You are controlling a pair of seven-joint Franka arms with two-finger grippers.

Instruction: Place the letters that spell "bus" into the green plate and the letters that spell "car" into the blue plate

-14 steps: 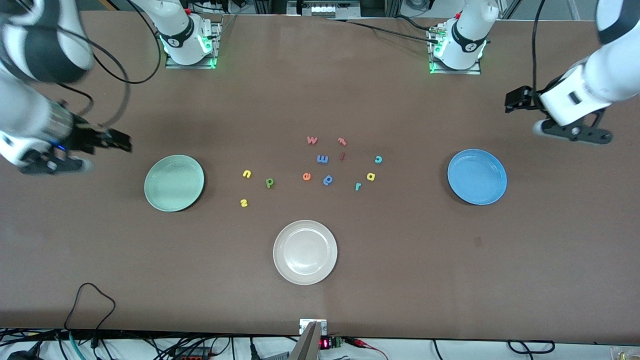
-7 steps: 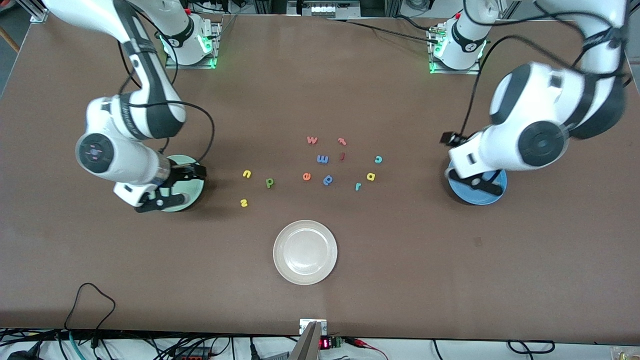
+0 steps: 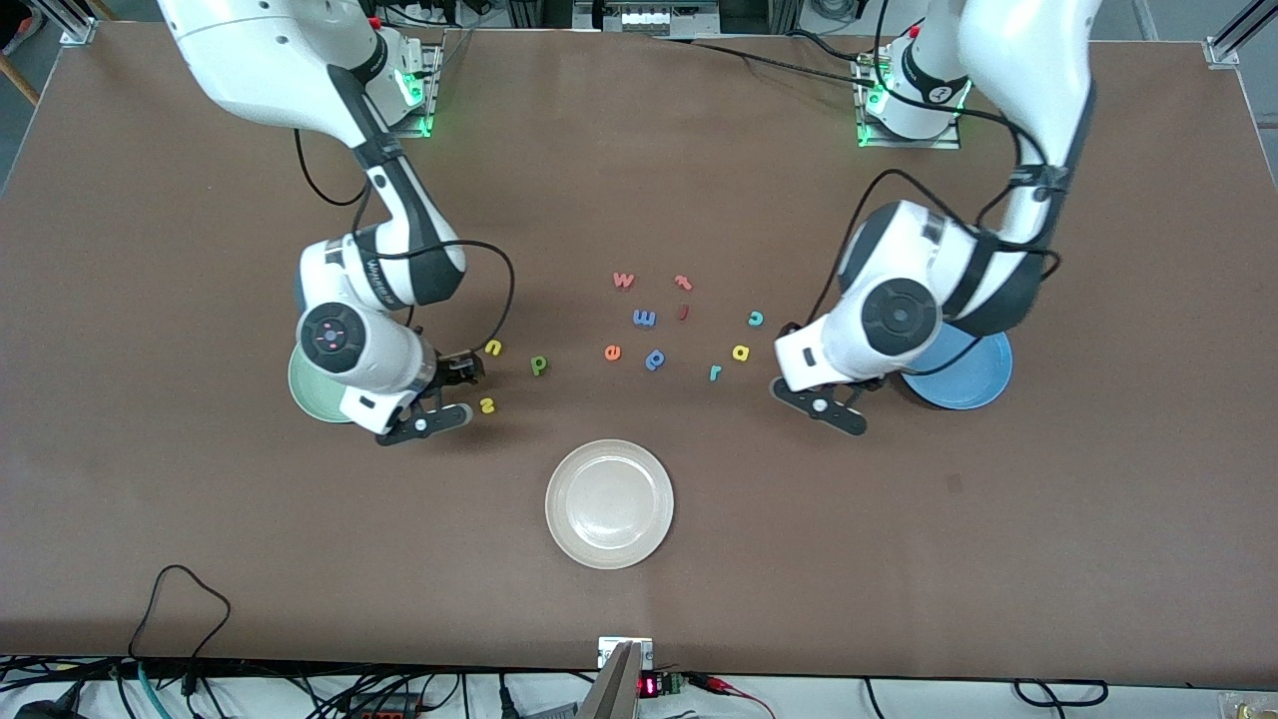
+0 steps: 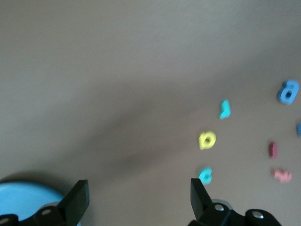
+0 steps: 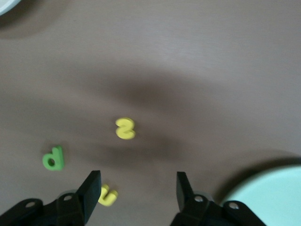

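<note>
Front view is showing the counter (image 3: 200, 519) with both arms reaching in from their bases. The green plate (image 3: 305, 394) is lying toward the right arm's end and the blue plate (image 3: 973, 374) toward the left arm's end, each partly hidden under its arm, probably so that each arm is serving the word beside it. Neither plate is showing a letter.

The right hand (image 3: 451, 391) is hanging released and empty over the counter between the u (image 3: 492, 347) and the s (image 3: 486, 404). The green p (image 3: 539, 365) is lying a little farther toward the middle. The left hand (image 3: 804, 374) is also spread wide and holding nothing, over the counter between the blue plate and the r (image 3: 714, 372). The a (image 3: 740, 352) and c (image 3: 756, 319) are lying just farther from the camera than the r.

Half a second ago each hand was hovering over its own plate. Both are now closing on their letters, which are lying unmoved.
</note>
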